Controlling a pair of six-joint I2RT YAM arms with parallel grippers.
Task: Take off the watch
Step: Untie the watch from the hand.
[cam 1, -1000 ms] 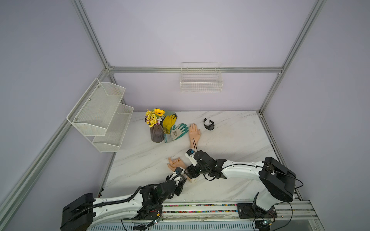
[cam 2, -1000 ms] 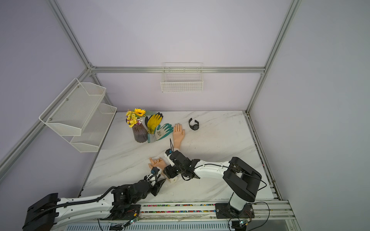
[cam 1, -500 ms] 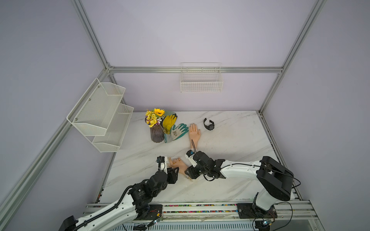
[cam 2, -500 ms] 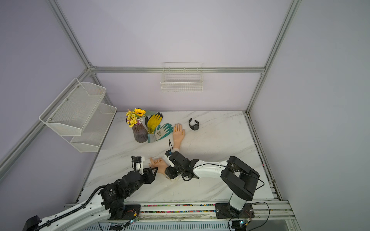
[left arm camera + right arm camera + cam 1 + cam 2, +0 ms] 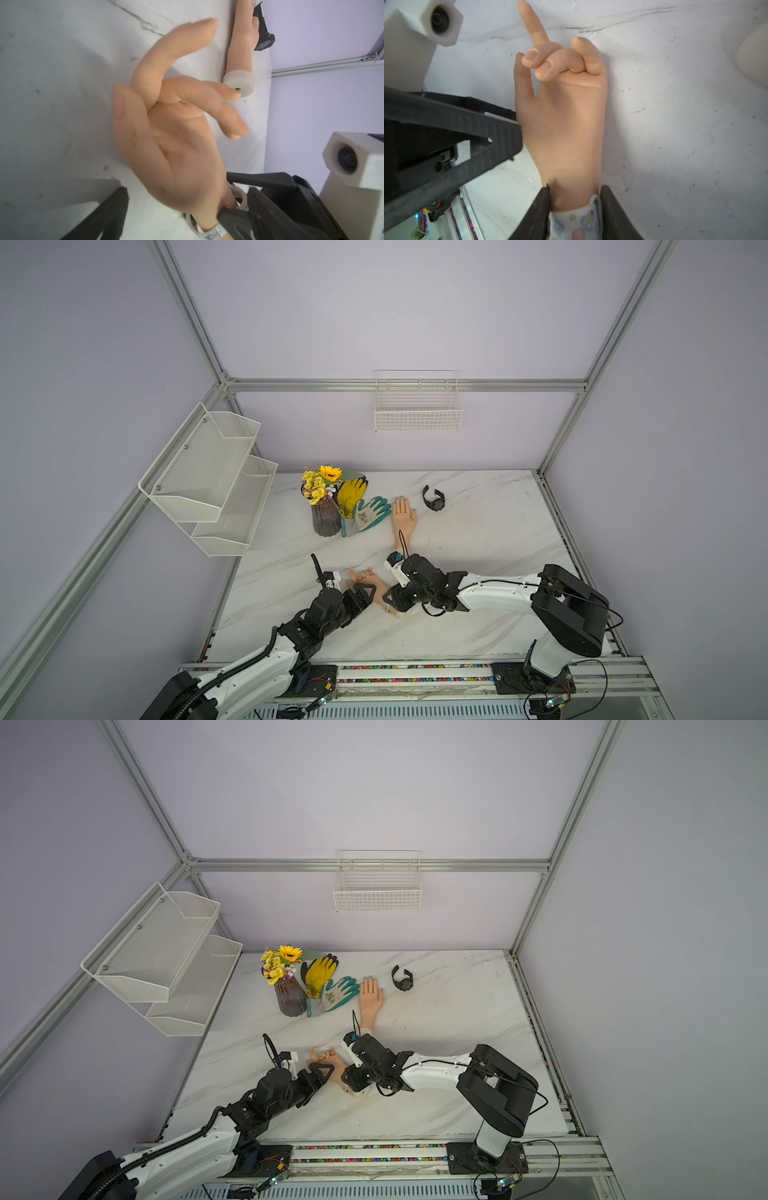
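The watch (image 5: 433,498) (image 5: 402,977) (image 5: 264,35) is black and lies loose on the marble table, beside the far mannequin hand (image 5: 404,518) (image 5: 243,52). A nearer mannequin hand (image 5: 365,578) (image 5: 326,1058) (image 5: 564,124) (image 5: 172,145) lies near the front. It wears a white patterned band (image 5: 575,220) (image 5: 207,234) on its wrist. My right gripper (image 5: 575,193) (image 5: 388,605) (image 5: 347,1081) is shut on that wrist at the band. My left gripper (image 5: 187,197) (image 5: 369,593) (image 5: 326,1073) is open at the thumb side of this hand, one fingertip (image 5: 517,133) touching it.
A dark vase of flowers (image 5: 325,510), a yellow glove (image 5: 351,493) and a green glove (image 5: 370,512) sit at the back left. A wire basket (image 5: 417,414) hangs on the back wall. A white mesh shelf (image 5: 208,477) hangs on the left wall.
My left gripper has opened wide and its arm has swung up beside the near hand. My right gripper has narrowed onto the wrist.
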